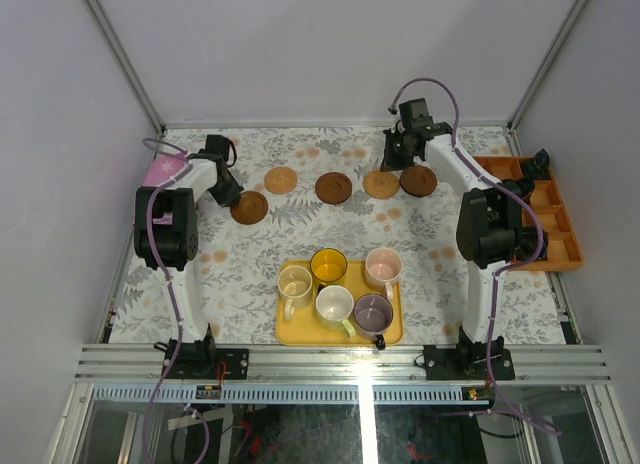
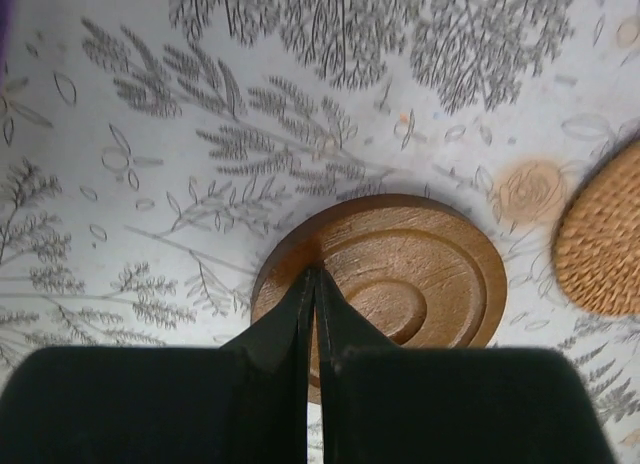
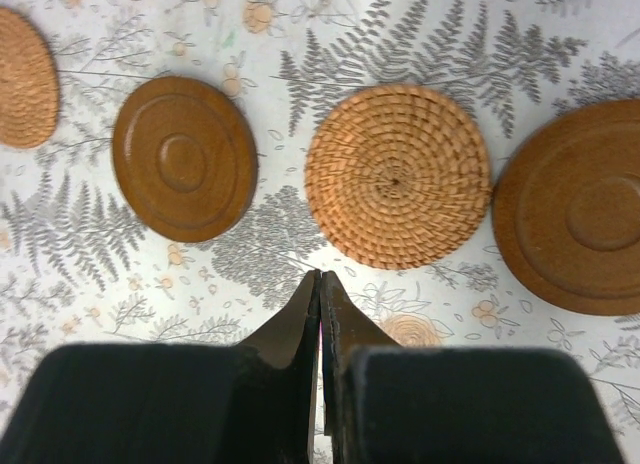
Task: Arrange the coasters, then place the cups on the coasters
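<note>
Five coasters lie in a row across the far half of the table: dark wood [image 1: 249,207], woven tan [image 1: 281,179], dark [image 1: 333,187], woven [image 1: 381,184], dark [image 1: 418,180]. Five cups stand on the yellow tray [image 1: 392,334]: cream [image 1: 295,282], yellow [image 1: 328,265], pink [image 1: 383,267], pale green-white [image 1: 335,305], purple-grey [image 1: 373,312]. My left gripper [image 1: 233,196] is shut, its tips [image 2: 312,274] over the left rim of the leftmost dark coaster [image 2: 410,269]. My right gripper [image 1: 384,164] is shut and empty, its tips [image 3: 320,276] just short of a woven coaster [image 3: 397,176].
An orange compartment tray [image 1: 560,246] with black objects stands at the right edge beside the right arm. In the right wrist view, dark coasters [image 3: 184,156] [image 3: 575,219] flank the woven one. Enclosure walls close the table at the back and both sides.
</note>
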Motion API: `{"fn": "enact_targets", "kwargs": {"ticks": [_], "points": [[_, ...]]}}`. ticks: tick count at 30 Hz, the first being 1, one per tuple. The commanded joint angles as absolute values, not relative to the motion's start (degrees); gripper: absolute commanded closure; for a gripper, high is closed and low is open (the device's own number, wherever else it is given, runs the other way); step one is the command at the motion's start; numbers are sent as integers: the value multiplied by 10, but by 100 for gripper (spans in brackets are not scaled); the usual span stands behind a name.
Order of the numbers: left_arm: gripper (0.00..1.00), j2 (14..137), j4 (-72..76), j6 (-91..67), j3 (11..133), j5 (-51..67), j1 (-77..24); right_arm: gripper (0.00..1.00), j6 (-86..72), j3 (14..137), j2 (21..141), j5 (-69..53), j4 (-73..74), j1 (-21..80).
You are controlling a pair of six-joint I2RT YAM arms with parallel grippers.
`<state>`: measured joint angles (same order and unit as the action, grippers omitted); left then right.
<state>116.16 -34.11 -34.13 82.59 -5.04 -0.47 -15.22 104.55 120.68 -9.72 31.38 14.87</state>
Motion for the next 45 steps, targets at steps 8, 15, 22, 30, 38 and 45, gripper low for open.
{"fn": "enact_targets", "kwargs": {"ticks": [8, 15, 22, 30, 38, 45], "points": [[100, 1236, -333, -352, 902, -48, 2, 99, -134, 1201, 1277, -231, 294, 177], [100, 1257, -333, -360, 936, -45, 5, 99, -132, 1315, 1367, -278, 283, 204], [100, 1293, -323, -368, 974, -37, 5, 99, -133, 1322, 1414, -303, 246, 224], [100, 1359, -318, -392, 1081, -45, 13, 99, -123, 1247, 1389, -295, 236, 228], [100, 1383, -308, -391, 1110, 5, 15, 99, -119, 1217, 1366, -294, 223, 233], [100, 1347, -277, -384, 1029, 38, 10, 99, -119, 1211, 1359, -288, 219, 238]]}}
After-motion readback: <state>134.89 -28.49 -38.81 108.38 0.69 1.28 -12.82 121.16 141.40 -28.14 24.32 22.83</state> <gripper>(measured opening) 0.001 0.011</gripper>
